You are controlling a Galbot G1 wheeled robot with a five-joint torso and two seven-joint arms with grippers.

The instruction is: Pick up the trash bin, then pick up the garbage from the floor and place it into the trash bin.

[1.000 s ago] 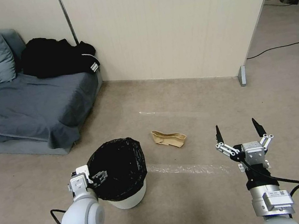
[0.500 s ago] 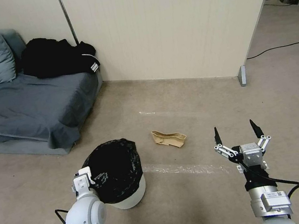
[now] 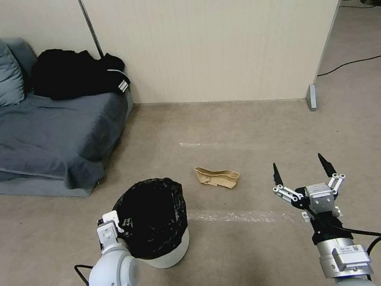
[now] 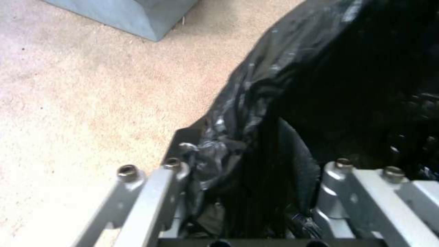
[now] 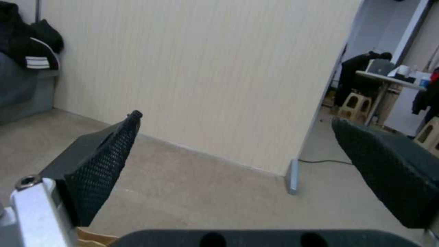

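While left gripper point(image 3: 117, 226) pinches liner at 8 o'clock rim of trash bin point(image 3: 157, 224), bag could slip, bin tips. Right gripper point(image 3: 301, 170) spread wide, empty; paper bag point(image 3: 217, 177) on floor at bin's 2 o'clock.

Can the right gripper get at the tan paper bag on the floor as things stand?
Probably yes. The right gripper hangs open with bare floor between it and the crumpled paper bag; the trash bin, clamped by the left gripper, sits aside.
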